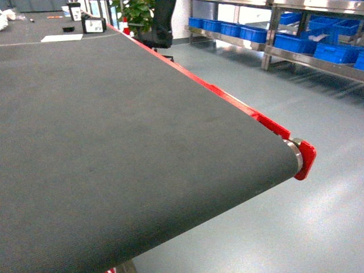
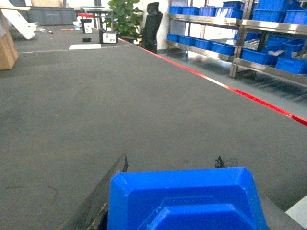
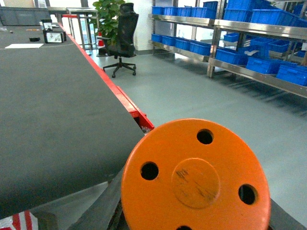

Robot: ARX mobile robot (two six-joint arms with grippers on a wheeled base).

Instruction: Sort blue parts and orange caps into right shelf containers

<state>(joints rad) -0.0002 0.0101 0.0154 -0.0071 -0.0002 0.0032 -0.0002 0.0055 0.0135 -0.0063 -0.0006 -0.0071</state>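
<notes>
Head view shows only the dark bench (image 1: 114, 148) with its red edge (image 1: 304, 159); neither arm appears there. Left wrist view has a blue part (image 2: 184, 201) filling the bottom, cut off by the frame, between the left pincer's fingers (image 2: 103, 199). Right wrist view has an orange cap (image 3: 194, 179) with round holes, likewise gripped; its pincer is mostly hidden. Blue shelf containers (image 1: 335, 52) sit on steel shelves (image 1: 318, 61) well apart, across open floor (image 1: 284, 96). An office chair (image 3: 122, 40) stands beside a plant (image 3: 106, 14).
</notes>
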